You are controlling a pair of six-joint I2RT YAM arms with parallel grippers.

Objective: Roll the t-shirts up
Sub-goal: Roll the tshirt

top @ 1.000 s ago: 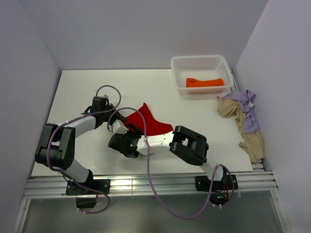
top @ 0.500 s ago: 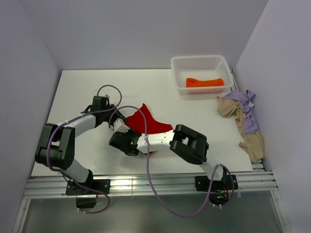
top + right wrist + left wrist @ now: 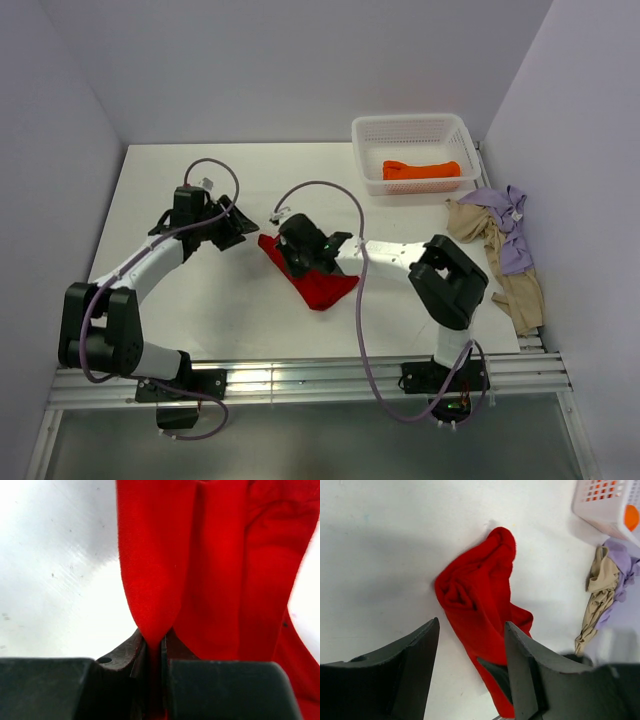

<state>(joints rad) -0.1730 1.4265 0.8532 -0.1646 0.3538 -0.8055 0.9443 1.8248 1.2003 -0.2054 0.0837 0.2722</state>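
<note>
Counter (image 3: 160,180) edges meet the left wall (image 3: 50,150) and right wall (image 3: 590,150). Left pincer (image 3: 232,228), fingers apart, sits just left of the red t-shirt (image 3: 320,285) at centre. Right pincer (image 3: 154,647) is clamped on its fold. Basket (image 3: 410,124) at far right holds the orange t-shirt (image 3: 420,169). Beige t-shirt (image 3: 520,290) and lavender t-shirt (image 3: 510,240) lie heaped along the right edge.

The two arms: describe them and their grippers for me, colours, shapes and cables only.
The left arm and right arm are built alike: white tubular links between chunky black joint housings. Each carries a greyish-purple cable that loops free above the wrist. The left gripper and right gripper are matte black, with flat-faced, wedge-shaped fingers. No readable markings show.
</note>
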